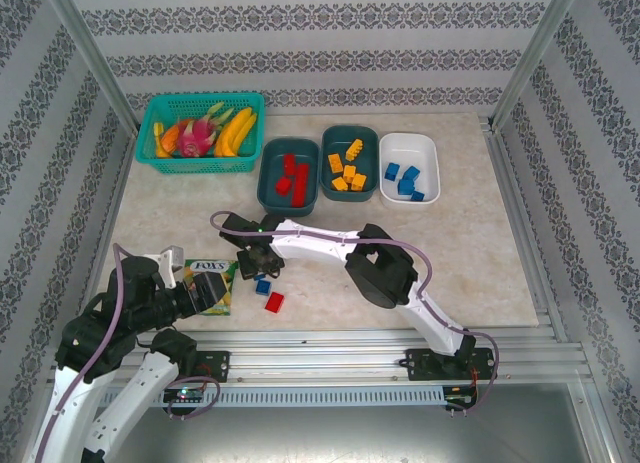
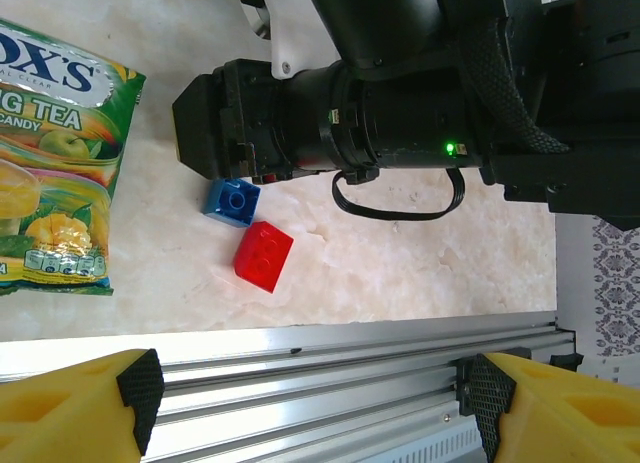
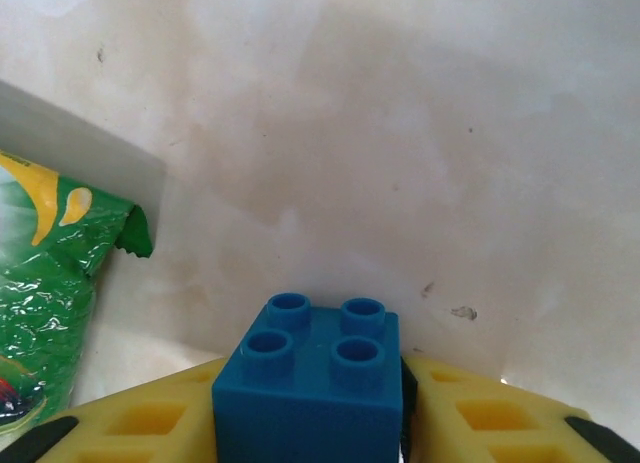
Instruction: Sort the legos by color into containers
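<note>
From above, the sorting looks nearly done. One dark teal tub holds red legos, the second teal tub holds orange-yellow ones, and the white tub holds blue ones. A blue lego and a red lego lie loose on the desk near its front edge, beside a snack packet. The right gripper reaches across just above them, and the left gripper sits by the packet. The desk is pale and marbled, with a fruit basket at the back left, patterned grey wallpaper around it and metal rails in front. In the left wrist view the left gripper has its yellow fingers spread wide and holds nothing. Beyond them the blue lego touches the red lego at a corner. In the right wrist view the right gripper has its fingers closing around a blue lego. I cannot tell whether it is lifted, but it is not the loose one. Judging by this, the last few pieces need binning.
</note>
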Available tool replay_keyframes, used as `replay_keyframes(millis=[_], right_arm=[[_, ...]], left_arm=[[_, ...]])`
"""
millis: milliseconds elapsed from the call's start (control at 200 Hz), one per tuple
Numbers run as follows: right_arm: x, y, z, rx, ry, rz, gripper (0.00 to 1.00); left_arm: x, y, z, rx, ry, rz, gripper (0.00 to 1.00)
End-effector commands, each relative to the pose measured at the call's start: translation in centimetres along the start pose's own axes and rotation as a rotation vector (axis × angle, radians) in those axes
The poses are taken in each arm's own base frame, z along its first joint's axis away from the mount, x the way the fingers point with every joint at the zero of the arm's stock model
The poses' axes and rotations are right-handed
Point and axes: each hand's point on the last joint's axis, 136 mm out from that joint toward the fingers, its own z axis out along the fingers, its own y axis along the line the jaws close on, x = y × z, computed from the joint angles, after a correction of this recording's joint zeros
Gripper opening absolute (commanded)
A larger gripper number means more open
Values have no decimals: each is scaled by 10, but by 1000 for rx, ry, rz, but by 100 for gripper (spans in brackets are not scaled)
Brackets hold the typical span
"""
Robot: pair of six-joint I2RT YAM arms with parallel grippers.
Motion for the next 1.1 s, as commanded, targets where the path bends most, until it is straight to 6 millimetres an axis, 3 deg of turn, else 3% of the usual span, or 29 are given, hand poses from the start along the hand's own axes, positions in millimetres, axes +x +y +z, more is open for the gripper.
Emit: replay_keyframes(millis=[0, 115, 295, 460, 595, 789, 949, 1094], right_arm=[[-7, -4, -6, 33, -22, 12, 38], [-11, -7, -18, 32, -47, 18, 31], [-30, -20, -60, 13, -124, 46, 27], [-47, -56, -100, 10, -175, 102, 24], [-64, -115, -134, 41, -218, 176, 23], [-82, -231, -175, 129, -260, 338, 21], [-97, -319, -193, 216, -279, 447, 20], [-118, -384, -192, 272, -297, 533, 19]], left_arm=[[6, 5, -1, -10, 17, -24, 82], [6, 2, 5, 10, 28, -26, 82], [-3, -16, 21, 72, 56, -12, 82], [-25, -42, 48, 136, 85, 4, 81], [-53, -66, 75, 177, 88, 21, 81], [-83, -100, 116, 200, 113, 80, 81], [-99, -126, 154, 220, 133, 109, 80], [-106, -157, 191, 244, 160, 139, 80]])
